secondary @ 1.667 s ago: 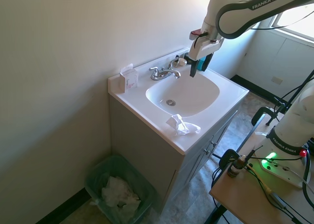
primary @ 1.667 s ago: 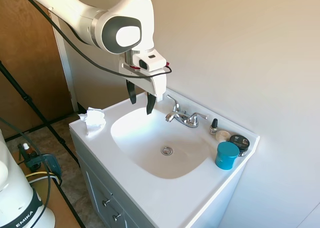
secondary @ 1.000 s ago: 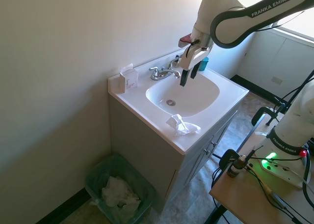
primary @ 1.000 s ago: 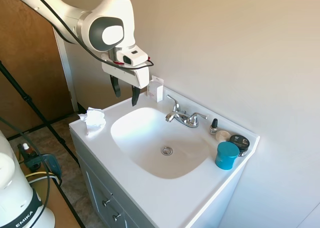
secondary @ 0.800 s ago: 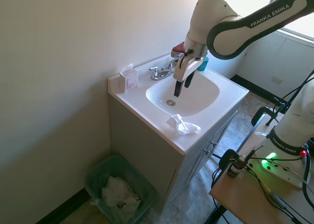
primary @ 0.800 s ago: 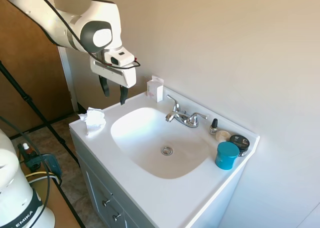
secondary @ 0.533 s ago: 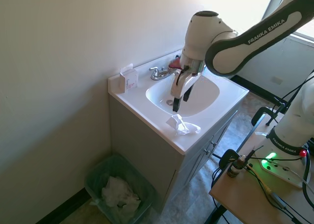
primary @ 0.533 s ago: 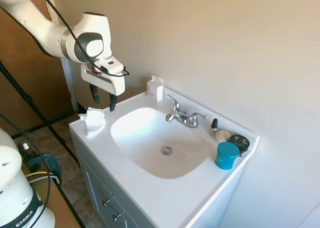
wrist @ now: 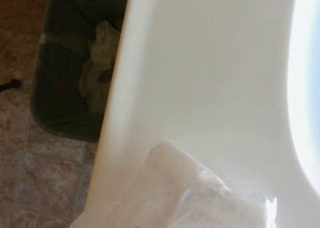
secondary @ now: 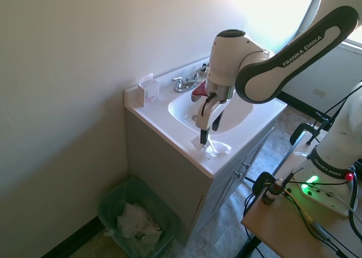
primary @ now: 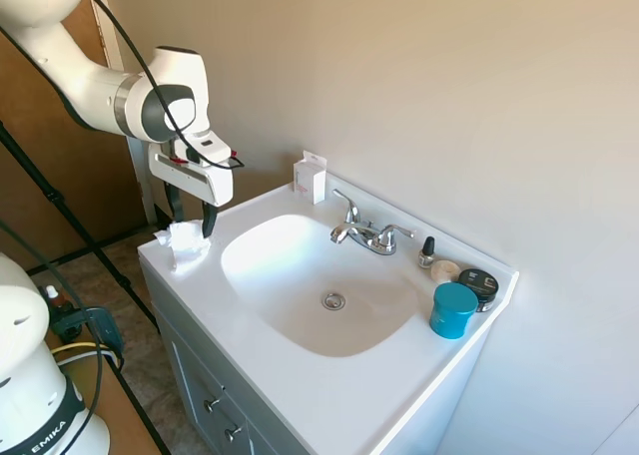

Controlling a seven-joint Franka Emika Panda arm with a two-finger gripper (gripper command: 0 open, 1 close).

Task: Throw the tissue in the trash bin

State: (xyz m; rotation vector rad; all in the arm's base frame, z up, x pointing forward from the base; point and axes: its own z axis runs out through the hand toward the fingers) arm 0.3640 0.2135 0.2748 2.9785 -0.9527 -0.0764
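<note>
First exterior view: the crumpled white paper tissue (primary: 187, 242) lies on the white vanity table (primary: 329, 395) at its corner, beside the basin. The hand (primary: 190, 218) straddles it, fingers spread, not gripping. Best to sink squarely, pinch the bulk, then carry to the dark trash bin (secondary: 138, 216)

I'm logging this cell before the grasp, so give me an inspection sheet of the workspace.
Surface: white vanity top with sink basin.
Job's things: tissue on the counter corner; trash bin on the floor, already holding paper.
Clutter: small white box, faucet, teal cup, small bottle, dark round tin.
Grippers: gripper open, fingers straddling the tissue.
Cables: nothing seen on the counter.
Surroundings: beige wall, tiled floor.
</note>
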